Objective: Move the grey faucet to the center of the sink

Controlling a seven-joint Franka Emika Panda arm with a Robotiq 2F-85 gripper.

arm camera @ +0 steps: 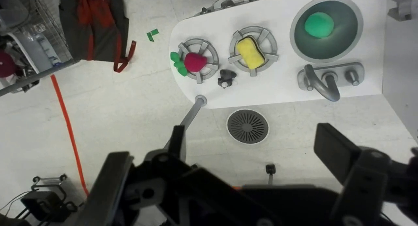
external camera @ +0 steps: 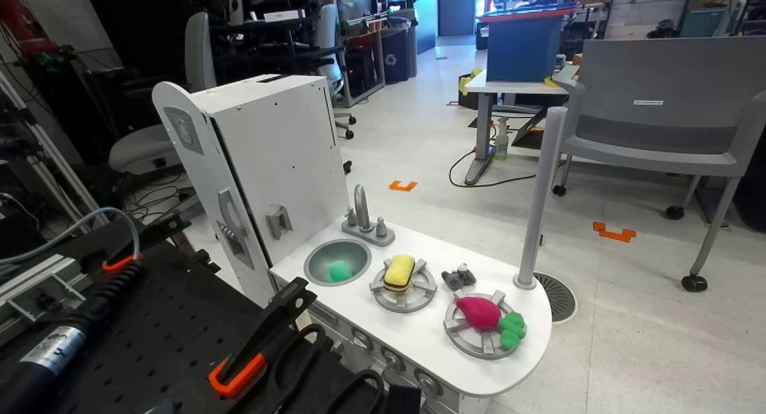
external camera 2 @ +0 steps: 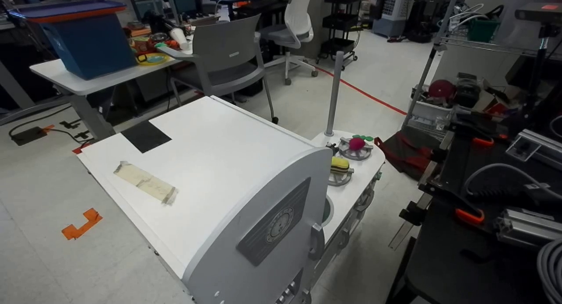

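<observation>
Gripper (arm camera: 250,133) is hanging nearest in the wrist view, its fingers (arm camera: 336,151) standing well apart, floor (arm camera: 287,160) showing between them. Faucet (arm camera: 330,76) is standing upright on the counter (arm camera: 277,85), just outside the sink (arm camera: 346,40). Green toy (arm camera: 319,24) is lying inside the sink; yellow toy (arm camera: 250,52) is resting on a burner (arm camera: 262,36).

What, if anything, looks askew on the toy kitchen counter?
The grey faucet: in the wrist view its spout appears swung sideways, toward the yellow toy, rather than aimed over the middle of the sink. Odd, since a tap normally points into its basin. No spill or damage visible.
</observation>
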